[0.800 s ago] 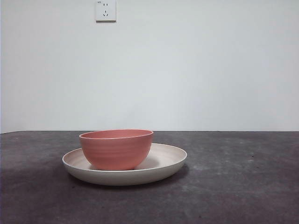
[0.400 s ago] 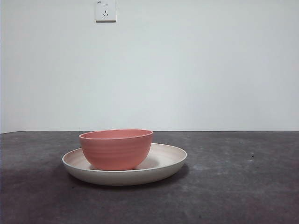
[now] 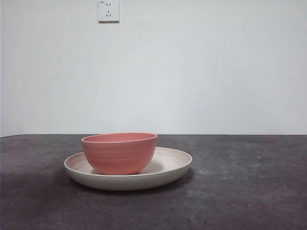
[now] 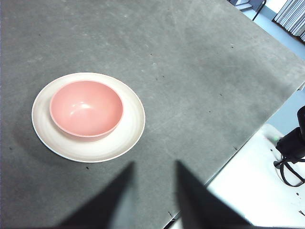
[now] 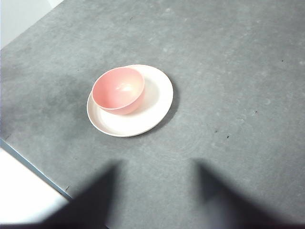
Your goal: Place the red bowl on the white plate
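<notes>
The red bowl (image 3: 119,153) stands upright on the white plate (image 3: 170,167), toward the plate's left side in the front view. Both wrist views look down on the pair from high up: the bowl (image 4: 86,108) inside the plate (image 4: 132,128), and the bowl (image 5: 118,89) on the plate (image 5: 155,102). My left gripper (image 4: 153,168) hangs open well above the table, away from the plate. My right gripper (image 5: 157,167) is open too, high and apart from the plate. Neither holds anything.
A dark grey table (image 3: 240,191) carries the plate. A white wall with a socket (image 3: 108,10) stands behind. The table's edge and a white surface (image 4: 248,191) with a black stand (image 4: 293,148) show in the left wrist view.
</notes>
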### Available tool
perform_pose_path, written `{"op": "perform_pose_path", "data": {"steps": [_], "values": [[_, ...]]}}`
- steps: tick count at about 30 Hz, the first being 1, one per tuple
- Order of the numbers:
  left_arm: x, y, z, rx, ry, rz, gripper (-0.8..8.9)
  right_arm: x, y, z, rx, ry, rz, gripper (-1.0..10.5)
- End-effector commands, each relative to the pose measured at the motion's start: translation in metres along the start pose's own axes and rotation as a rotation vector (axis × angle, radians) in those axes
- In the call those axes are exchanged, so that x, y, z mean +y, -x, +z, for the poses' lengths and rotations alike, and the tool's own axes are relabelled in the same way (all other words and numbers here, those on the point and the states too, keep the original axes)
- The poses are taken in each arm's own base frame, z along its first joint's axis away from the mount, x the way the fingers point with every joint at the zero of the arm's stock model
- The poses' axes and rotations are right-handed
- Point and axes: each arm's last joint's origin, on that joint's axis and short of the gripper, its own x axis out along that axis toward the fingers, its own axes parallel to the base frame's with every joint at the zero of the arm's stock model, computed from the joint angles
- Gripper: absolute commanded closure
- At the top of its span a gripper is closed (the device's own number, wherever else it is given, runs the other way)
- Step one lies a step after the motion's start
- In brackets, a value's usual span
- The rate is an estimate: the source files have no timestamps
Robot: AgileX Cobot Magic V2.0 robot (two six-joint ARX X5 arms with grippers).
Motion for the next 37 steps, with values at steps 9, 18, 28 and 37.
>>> {"op": "perform_pose_path", "data": {"steps": [9, 18, 28, 37], "values": [[-0.001, 0.002, 0.002, -0.010, -0.007, -0.009, 7.89, 0.001, 0.001, 0.003, -0.010, 0.000, 0.006, 9.2], [-0.001, 0.003, 0.002, -0.017, -0.004, -0.003, 7.89, 0.001, 0.001, 0.003, -0.010, 0.000, 0.006, 9.2], [0.027, 0.018, -0.003, -0.114, -0.076, 0.326, 7.89, 0.001, 0.001, 0.003, -0.010, 0.000, 0.006, 9.2], [0.063, -0.005, -0.057, -0.278, -0.165, 0.617, 7.89, 0.001, 0.001, 0.003, -0.010, 0.000, 0.006, 9.2]]}}
